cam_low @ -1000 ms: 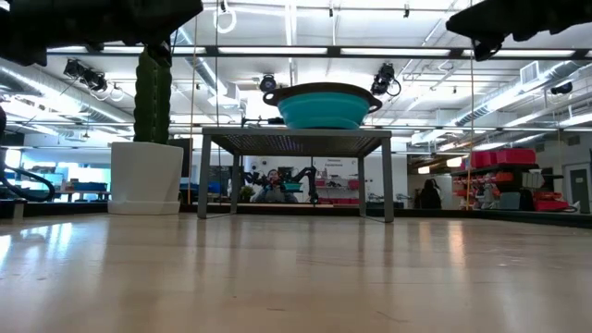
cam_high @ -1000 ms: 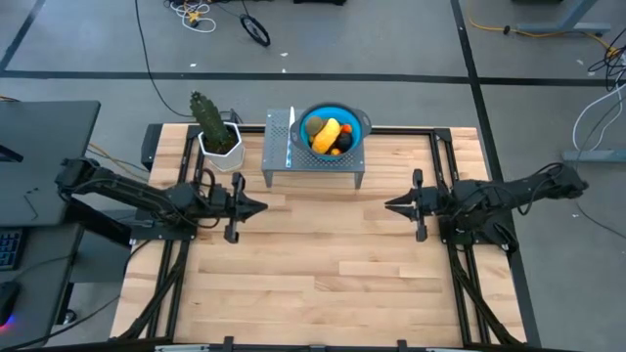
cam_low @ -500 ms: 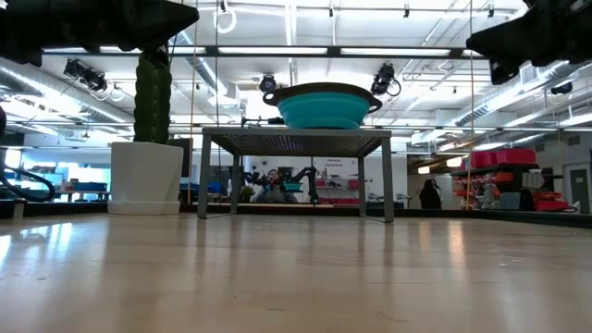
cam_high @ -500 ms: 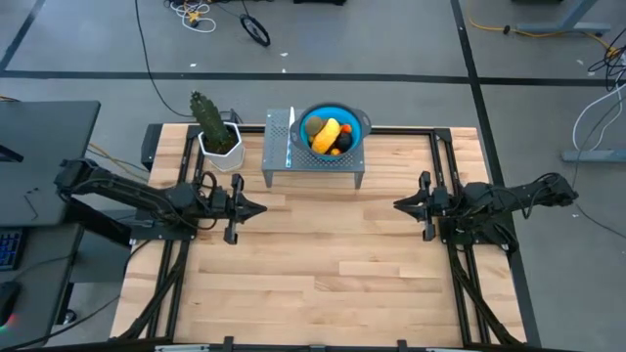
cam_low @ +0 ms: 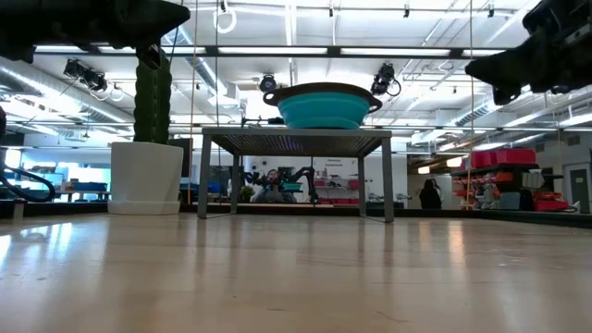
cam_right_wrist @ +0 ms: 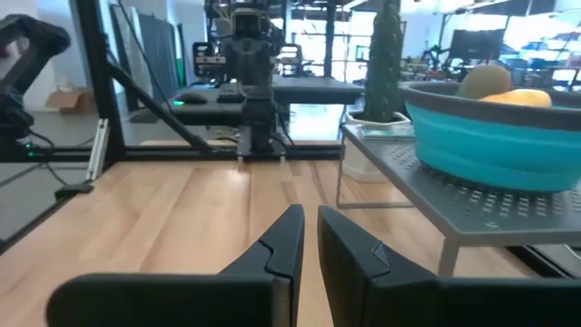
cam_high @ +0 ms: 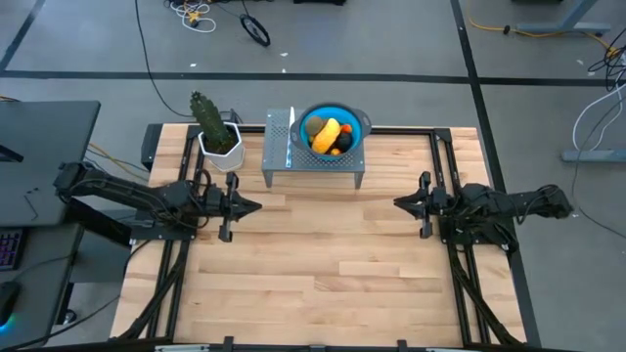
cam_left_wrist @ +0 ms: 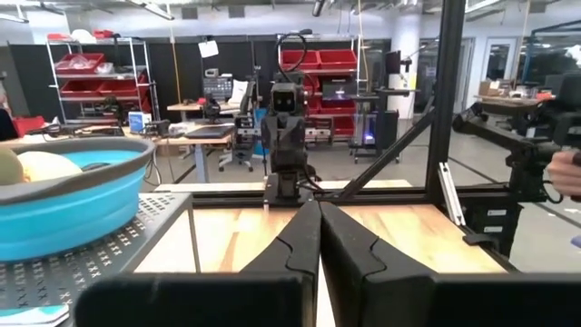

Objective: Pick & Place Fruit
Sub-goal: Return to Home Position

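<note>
The fruit [cam_high: 329, 135] lies in a blue bowl [cam_high: 354, 121] on a grey perforated stand [cam_high: 279, 156] at the table's far edge. I see a yellow-orange oblong [cam_high: 327, 133], an olive-green oval [cam_high: 312, 126], a dark ball and orange-red bits. The right wrist view shows the oval [cam_right_wrist: 486, 80] and the oblong [cam_right_wrist: 529, 94] above the bowl's rim. My left gripper [cam_high: 257, 205] hovers shut, left of the stand and nearer. My right gripper [cam_high: 398, 203] hovers shut to its right, its tips a slit apart [cam_right_wrist: 310, 218]. They point at each other.
A thin knife [cam_high: 291, 130] lies on the stand left of the bowl. A green cactus in a white pot [cam_high: 219, 135] stands at the far left, just beyond my left gripper. Bare wooden table [cam_high: 323, 254] spreads between and in front of the arms.
My right gripper has drawn back toward the table's right edge and sunk lower, still shut. My left gripper has drawn back a little toward the left edge. The fruit and bowl have stayed put.
</note>
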